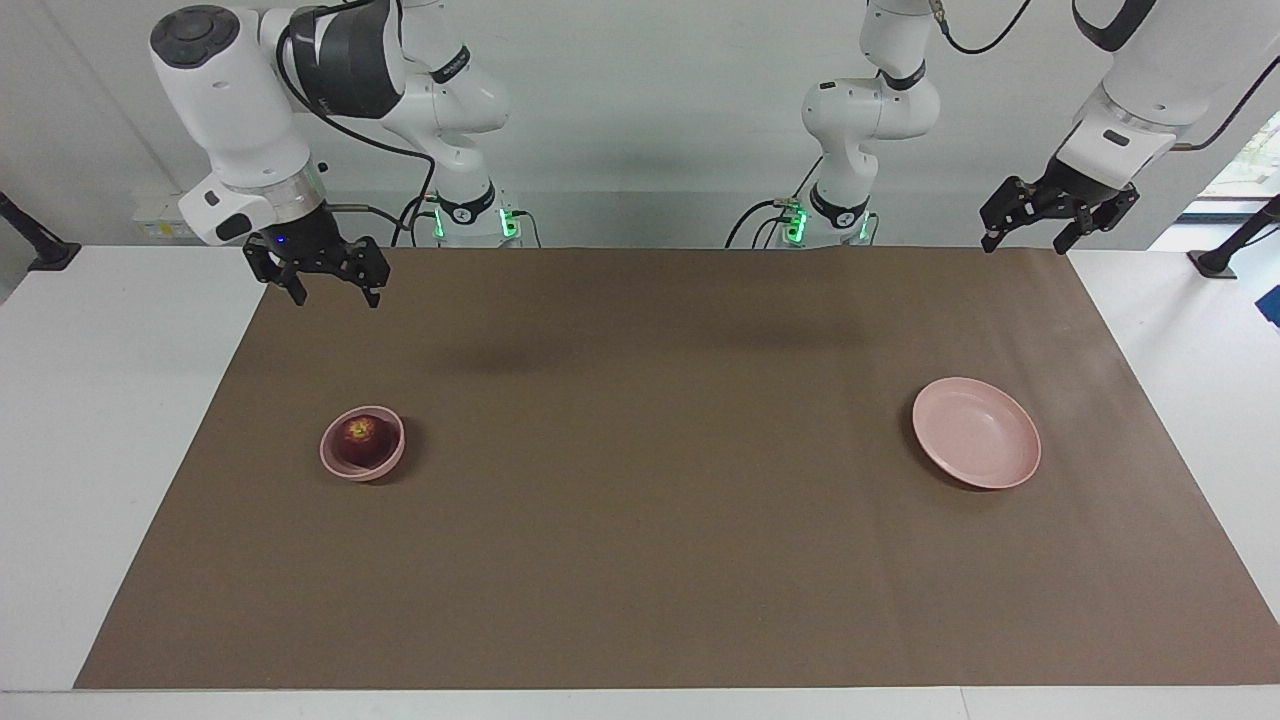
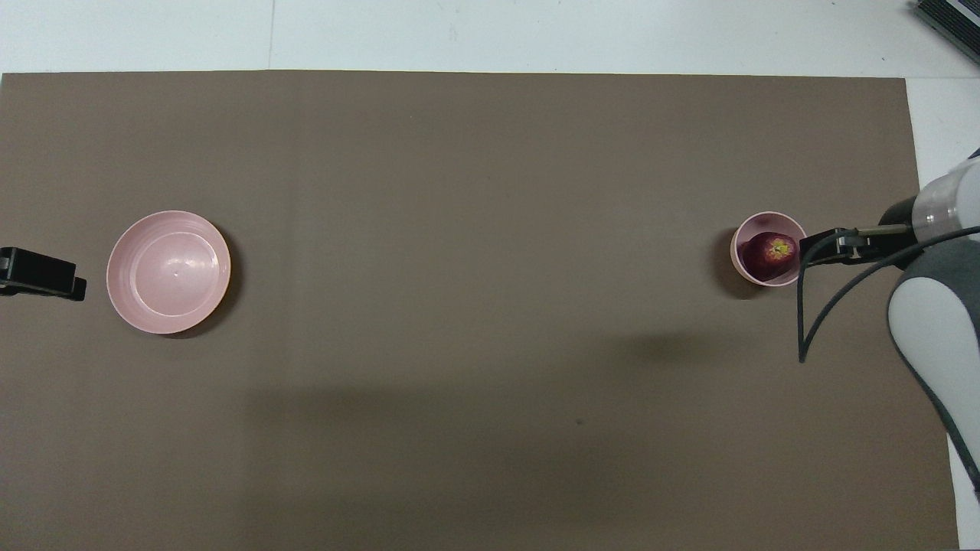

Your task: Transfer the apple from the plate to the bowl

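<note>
Start at the left of your facing view: the right arm is folded high, its wrist pointing straight down, and the right gripper (image 1: pixel 320 285) hangs in the air over the brown mat (image 1: pixel 650 520) at the right arm's end, about midway along that end, with its fingers spread and nothing between them. Below it in that view, well apart from the gripper, you find the bowl (image 1: pixel 362 443) on the mat, and the apple (image 1: pixel 361 432) sits inside it, yellowish stem end up. Moving across the bare middle of the mat you reach the plate (image 1: pixel 976 432), lying flat toward the left arm's end with nothing on it. Last, the left arm waits, bent down from above, its left gripper (image 1: pixel 1058 215) pointing down over the mat at that end; its fingers look released, though from this angle you may want to check.
</note>
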Robot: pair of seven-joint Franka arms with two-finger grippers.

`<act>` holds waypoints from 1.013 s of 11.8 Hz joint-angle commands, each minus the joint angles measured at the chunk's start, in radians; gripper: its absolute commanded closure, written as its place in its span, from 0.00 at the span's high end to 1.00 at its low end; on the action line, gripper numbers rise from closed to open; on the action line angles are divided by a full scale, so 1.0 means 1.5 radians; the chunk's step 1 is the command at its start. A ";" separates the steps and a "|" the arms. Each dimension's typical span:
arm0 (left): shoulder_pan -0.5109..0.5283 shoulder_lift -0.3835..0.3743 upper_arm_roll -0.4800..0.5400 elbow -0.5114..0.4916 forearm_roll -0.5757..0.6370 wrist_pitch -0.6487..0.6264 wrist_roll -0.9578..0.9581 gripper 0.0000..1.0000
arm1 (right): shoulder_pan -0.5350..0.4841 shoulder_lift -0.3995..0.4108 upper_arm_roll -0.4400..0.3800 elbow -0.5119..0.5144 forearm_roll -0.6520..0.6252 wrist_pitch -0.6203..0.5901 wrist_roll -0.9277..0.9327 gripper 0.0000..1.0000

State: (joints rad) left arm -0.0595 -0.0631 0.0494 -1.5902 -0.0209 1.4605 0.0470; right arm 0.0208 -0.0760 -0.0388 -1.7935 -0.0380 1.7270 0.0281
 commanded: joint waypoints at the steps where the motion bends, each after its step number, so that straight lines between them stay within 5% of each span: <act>1: 0.004 -0.003 -0.002 0.003 0.004 -0.008 0.003 1.00 | -0.003 -0.024 0.024 -0.006 0.016 -0.012 0.036 1.00; 7: 0.004 -0.003 -0.002 0.003 0.004 -0.008 0.003 1.00 | -0.014 -0.017 0.018 0.162 0.017 -0.196 0.030 1.00; 12: 0.004 -0.003 -0.002 0.003 0.004 -0.009 0.003 1.00 | -0.015 -0.032 0.015 0.145 0.039 -0.209 0.019 1.00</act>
State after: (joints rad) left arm -0.0595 -0.0631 0.0494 -1.5902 -0.0209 1.4603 0.0470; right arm 0.0119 -0.1131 -0.0158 -1.5635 -0.0118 1.4296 0.0755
